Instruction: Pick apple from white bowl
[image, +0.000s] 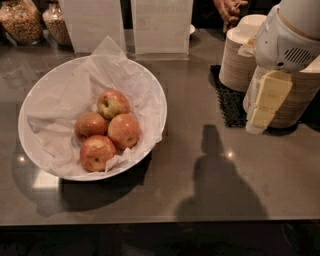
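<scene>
Hanging above the right side of the desk (160, 200), the tool (260, 112) sits in front of the stacked beige paper bowls (234, 65) — whether it is wide or narrow, I cannot tell. Well to its left stands the white bowl (21, 125), lined with crumpled paper. The apple (112, 103) — palest of four, with a yellow-green patch — lies at the far side of the cluster, just beside two redder ones.

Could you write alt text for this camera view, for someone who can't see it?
A white bowl lined with paper holds four apples on a dark table; the palest apple sits at the back. The robot's end effector hangs at the right edge, in front of stacked paper bowls, well away from the fruit.
</scene>
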